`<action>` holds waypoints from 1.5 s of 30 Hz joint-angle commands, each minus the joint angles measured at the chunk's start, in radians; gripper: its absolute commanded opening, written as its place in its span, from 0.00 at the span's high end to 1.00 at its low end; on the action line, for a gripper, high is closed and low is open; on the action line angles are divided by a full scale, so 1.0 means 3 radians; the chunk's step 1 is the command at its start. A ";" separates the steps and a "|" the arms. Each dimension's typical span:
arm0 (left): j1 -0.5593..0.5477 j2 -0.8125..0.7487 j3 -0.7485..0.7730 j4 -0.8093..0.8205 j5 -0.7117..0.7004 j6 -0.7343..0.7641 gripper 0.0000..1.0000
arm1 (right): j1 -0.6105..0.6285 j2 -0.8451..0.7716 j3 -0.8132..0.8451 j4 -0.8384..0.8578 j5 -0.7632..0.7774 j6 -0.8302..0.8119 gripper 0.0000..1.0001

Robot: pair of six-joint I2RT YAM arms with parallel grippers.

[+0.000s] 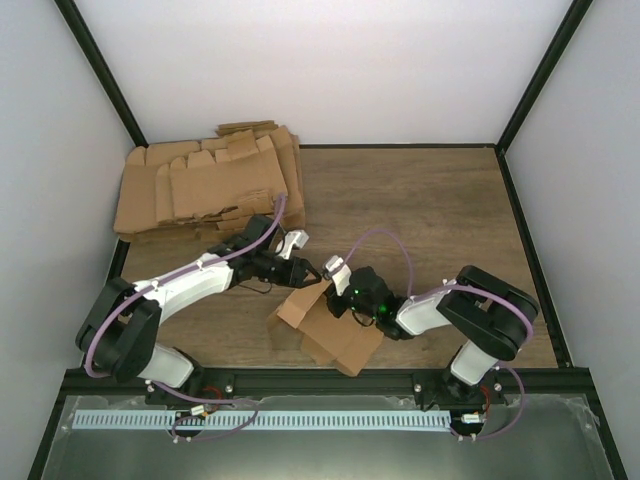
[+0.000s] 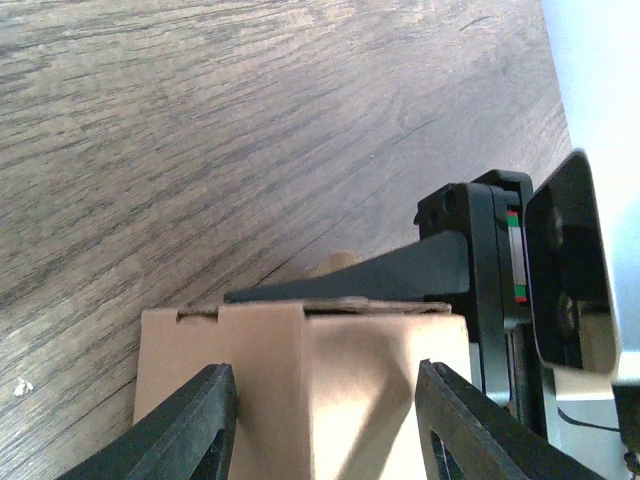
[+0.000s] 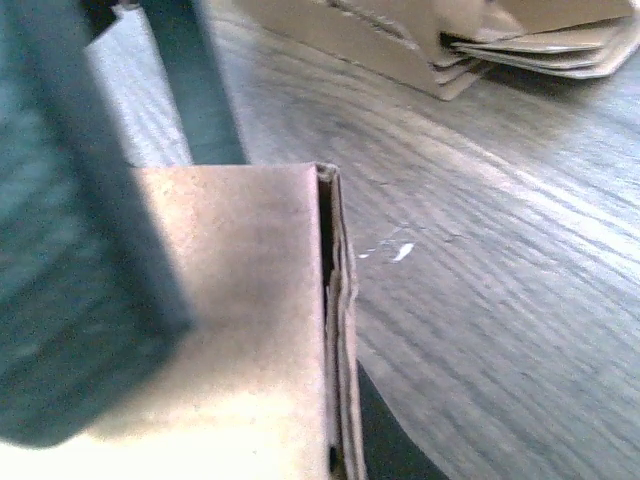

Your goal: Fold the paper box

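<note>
The paper box [image 1: 335, 335] is a partly folded brown carton lying near the front of the table, with one end raised toward both grippers. My left gripper [image 1: 306, 268] hovers at that raised end. In the left wrist view its fingers [image 2: 200, 420] stand apart in front of the box's face [image 2: 340, 390], which is wider than the gap between them. My right gripper [image 1: 336, 286] is shut on the box's layered edge [image 3: 338, 300]. One of its dark fingers [image 2: 400, 275] lies along the far edge of the box.
An untidy pile of flat cardboard blanks [image 1: 210, 185] lies at the back left, also seen in the right wrist view as a stack [image 3: 470, 40]. Black frame posts and white walls border the wooden table [image 1: 450, 200]. A metal rail [image 1: 260, 420] runs along the front.
</note>
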 commanded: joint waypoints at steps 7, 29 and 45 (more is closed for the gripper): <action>-0.0021 0.0009 -0.0120 0.0214 0.0197 -0.0133 0.48 | 0.0020 -0.0038 0.0173 -0.0221 0.1142 0.0348 0.89; -0.0020 0.0152 -0.0103 0.0259 0.0298 -0.0160 0.48 | 0.0021 0.0217 0.0057 0.0639 0.1067 0.0259 0.94; -0.0020 -0.0785 0.0429 -0.0511 -0.0630 0.0209 0.09 | -0.0055 -0.0427 0.0074 -0.0453 0.1488 0.0971 0.99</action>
